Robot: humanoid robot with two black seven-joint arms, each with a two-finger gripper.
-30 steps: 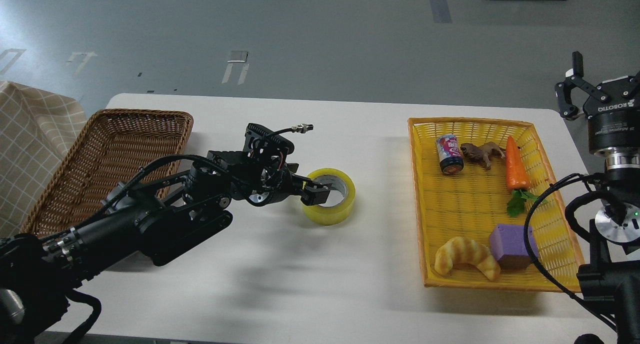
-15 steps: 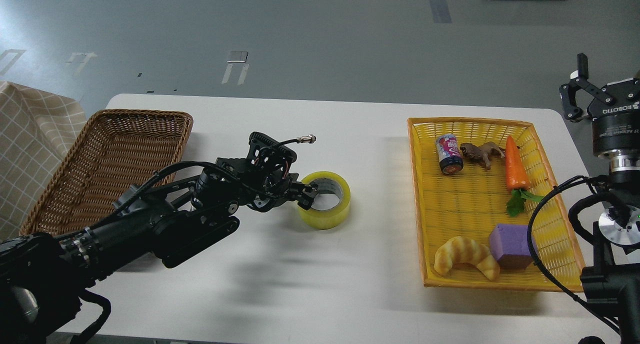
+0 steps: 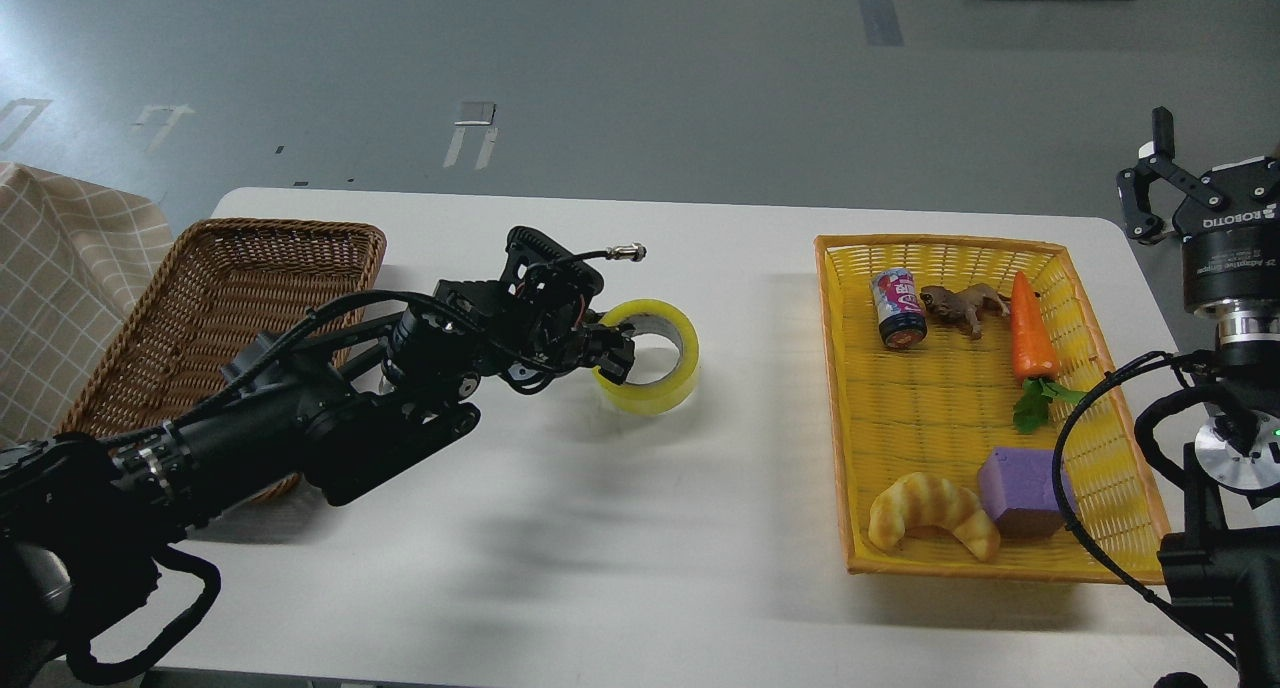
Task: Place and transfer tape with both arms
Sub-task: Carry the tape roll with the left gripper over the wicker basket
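A: What is the robot doing right now?

B: The left gripper [image 3: 612,356] has pinched the near wall of the tape [image 3: 650,370], one finger inside the hole and one outside. I think this is the carrying step, and the roll looks a little tipped up.

A: Where is the tape?

B: By the middle of the white table [image 3: 560,568]. The brown basket [image 3: 215,318] is to the left of the tape and the yellow tray [image 3: 860,528] is to the right of it.

A: And the other arm?

B: The right gripper [image 3: 1150,183] is far to the right of the tape, up past the tray. Its fingers stand apart and hold nothing.

A: What comes next?

B: I guess the tape goes to the brown basket. The arm should lift it over the rim and hold tight.

A: What else is around?

B: A grey floor [image 3: 640,88] behind the table and a checked cloth [image 3: 60,268] far left of the tape.
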